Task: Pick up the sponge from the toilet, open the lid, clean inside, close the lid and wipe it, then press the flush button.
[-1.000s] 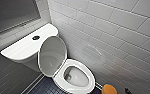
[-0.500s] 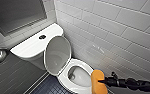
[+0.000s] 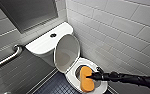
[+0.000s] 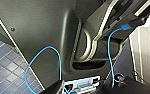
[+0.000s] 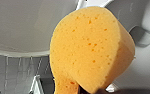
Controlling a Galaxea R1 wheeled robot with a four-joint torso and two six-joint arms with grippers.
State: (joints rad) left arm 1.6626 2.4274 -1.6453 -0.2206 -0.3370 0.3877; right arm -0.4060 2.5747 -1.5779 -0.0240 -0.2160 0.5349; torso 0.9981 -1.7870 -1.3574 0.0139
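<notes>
The white toilet [image 3: 44,43] stands against the tiled wall with its lid [image 3: 66,53] raised upright, leaning back toward the tank. The round dark flush button [image 3: 53,35] sits in the middle of the tank top. My right gripper [image 3: 90,76] reaches in from the right and is shut on the orange-yellow sponge [image 3: 86,78], held over the open bowl inside the seat ring [image 3: 72,77]. In the right wrist view the sponge [image 5: 91,50] looms large in front of the white bowl and lid underside.
A metal grab bar [image 3: 7,58] runs along the wall to the left of the tank. A dark panel [image 3: 28,12] hangs above the tank. Dark tiled floor [image 3: 56,86] lies in front of the bowl. The left wrist view has the robot's own body, a blue cable [image 4: 41,60] and blue floor tiles.
My right arm has come in from the right, bringing the sponge over the bowl. The camera has shifted, so the toilet sits further right in the view.
</notes>
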